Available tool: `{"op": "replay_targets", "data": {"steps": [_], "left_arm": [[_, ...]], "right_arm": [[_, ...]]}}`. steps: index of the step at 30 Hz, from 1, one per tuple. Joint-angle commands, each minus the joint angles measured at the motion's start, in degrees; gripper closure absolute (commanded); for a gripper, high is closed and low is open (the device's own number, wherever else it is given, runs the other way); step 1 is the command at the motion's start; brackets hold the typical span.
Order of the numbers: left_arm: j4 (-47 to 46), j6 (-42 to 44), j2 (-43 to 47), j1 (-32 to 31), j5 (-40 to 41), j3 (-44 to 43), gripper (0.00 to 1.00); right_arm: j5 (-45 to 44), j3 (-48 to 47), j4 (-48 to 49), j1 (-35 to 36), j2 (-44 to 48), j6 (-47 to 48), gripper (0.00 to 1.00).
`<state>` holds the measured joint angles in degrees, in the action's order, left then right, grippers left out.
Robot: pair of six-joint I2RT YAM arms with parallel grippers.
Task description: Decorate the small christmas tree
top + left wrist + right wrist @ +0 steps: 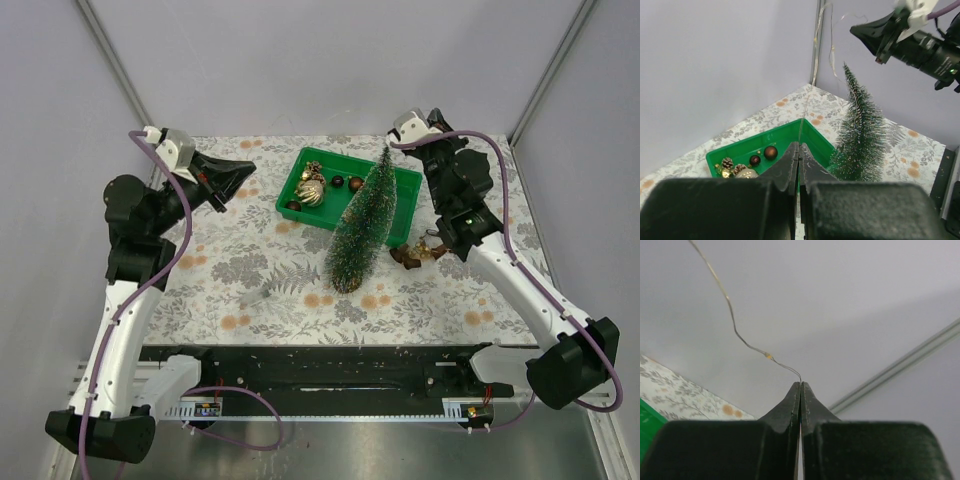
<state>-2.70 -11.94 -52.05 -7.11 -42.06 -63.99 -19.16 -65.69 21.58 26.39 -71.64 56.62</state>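
Operator: Where is the tree?

Describer: The small christmas tree (364, 222) stands upright on the floral tablecloth (230, 260), near the middle of the table. It is a dark green cone with frosted tips. Its base sits just beside the near right part of the green tray (340, 162). Whether the two touch cannot be told.

Operator: What are the grippers doing?

Describer: Your left gripper (799, 144) is left of the tray and points toward it and the tree. Its jaws are pressed together, and a thin wire (768, 356) appears to run out from between their tips. Your right gripper (800, 383) is raised in the air on the far right, close to the treetop. Its jaws are also closed tight, pinching the same kind of wire at the very tips.

Operator: Where does the wire go?

Describer: From your right gripper it curves upward and to the left, with one small bead on it. In your left wrist view it rises from the fingertips along the wall corner and loops near the top of the tree.

Operator: What is in the tray?

Describer: A gold ornament (310, 192) and a few dark balls (337, 182). A brown ribbon bow lies on the cloth to the right of the tree.
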Motion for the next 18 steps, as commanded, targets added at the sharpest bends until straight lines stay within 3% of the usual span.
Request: {"op": "replay_targets", "data": {"steps": [1,7,12,18], "left_arm": [[-1.7,-3.5,-4.1,-1.6,-1.4,0.2,0.99],[-0.6,-2.2,-10.8,-7.7,4.4,-1.2,0.97],[0.1,-2.6,-17.2,-8.7,12.4,-3.9,0.95],[2.0,0.0,-22.6,-10.7,14.8,-8.0,0.94]], "right_arm": [[9.9,-3.4,1.4,-1.2,1.1,-9.1,1.00],[12.2,-5.8,0.6,-4.7,-2.7,-15.4,1.00],[5.0,-12.3,-3.6,-8.3,-10.2,-20.5,1.00],[-4.9,-20.1,-11.2,-12.0,-20.5,-23.6,1.00]]}}
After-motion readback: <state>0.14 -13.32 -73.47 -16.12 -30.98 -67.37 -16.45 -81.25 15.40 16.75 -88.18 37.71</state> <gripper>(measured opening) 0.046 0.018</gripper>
